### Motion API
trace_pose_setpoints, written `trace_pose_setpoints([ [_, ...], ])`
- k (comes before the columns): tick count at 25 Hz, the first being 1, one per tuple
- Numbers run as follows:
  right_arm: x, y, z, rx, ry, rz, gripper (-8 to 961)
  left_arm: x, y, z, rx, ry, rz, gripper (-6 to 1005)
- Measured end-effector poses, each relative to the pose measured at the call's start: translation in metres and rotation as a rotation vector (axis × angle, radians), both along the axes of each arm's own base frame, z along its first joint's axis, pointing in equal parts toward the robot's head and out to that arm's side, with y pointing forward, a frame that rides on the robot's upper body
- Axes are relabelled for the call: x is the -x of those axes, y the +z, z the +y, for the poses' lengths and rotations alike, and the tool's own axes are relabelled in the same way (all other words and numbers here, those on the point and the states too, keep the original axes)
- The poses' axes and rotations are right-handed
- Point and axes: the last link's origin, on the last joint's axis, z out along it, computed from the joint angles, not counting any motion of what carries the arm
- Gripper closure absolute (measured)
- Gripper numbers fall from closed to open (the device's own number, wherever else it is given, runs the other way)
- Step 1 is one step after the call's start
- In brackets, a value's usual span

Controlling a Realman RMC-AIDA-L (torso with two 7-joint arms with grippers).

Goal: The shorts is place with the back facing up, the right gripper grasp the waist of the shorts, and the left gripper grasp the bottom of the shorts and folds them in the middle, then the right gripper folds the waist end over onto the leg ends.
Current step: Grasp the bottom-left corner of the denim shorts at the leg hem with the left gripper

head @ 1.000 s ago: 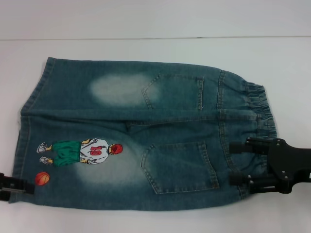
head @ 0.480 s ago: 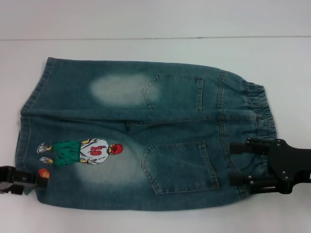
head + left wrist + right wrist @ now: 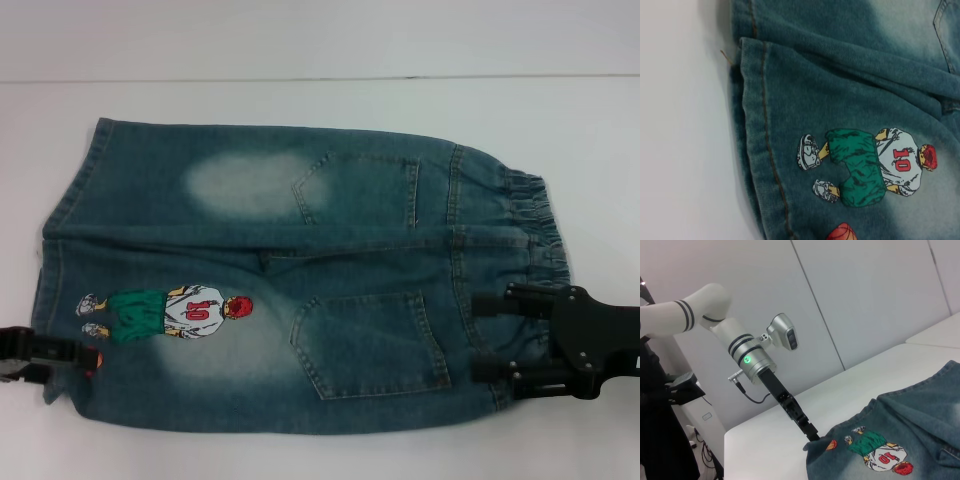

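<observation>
The shorts (image 3: 300,250) lie back up on the white table, with the ruffled waist (image 3: 535,225) at the right and the leg ends (image 3: 60,220) at the left. My right gripper (image 3: 492,336) lies over the near part of the waist, open, with denim between its spread fingers. At the near left corner, my left gripper (image 3: 85,358) is open over the leg hem beside the basketball print, and that corner is drawn in. The right wrist view shows the left gripper (image 3: 811,437) at the hem corner. The left wrist view shows the stitched hem (image 3: 752,125) and the player print (image 3: 870,165).
The white table (image 3: 300,110) runs past the shorts on every side, and its back edge meets a pale wall. In the right wrist view, dark equipment (image 3: 660,405) stands beyond the table's far left end.
My left gripper has moved away from the near edge and slightly right. It drags the near leg corner inward and covers part of the basketball print. The right gripper has not moved.
</observation>
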Motion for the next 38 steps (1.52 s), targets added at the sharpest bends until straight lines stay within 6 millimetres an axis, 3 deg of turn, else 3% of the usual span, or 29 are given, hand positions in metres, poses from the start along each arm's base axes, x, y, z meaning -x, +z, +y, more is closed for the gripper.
trace_pose_setpoints([
  [10,0.000,0.000,0.000,0.000,0.000,0.000,41,0.002,0.003,0.003,-0.018,0.001,0.013,99],
  [19,0.000,0.000,0.001,-0.004,0.001,0.000,41,0.006,0.023,-0.008,0.003,0.059,0.011,99],
  [38,0.001,-0.001,0.004,-0.017,0.010,-0.008,42,0.019,0.015,-0.015,0.036,0.106,0.075,98],
])
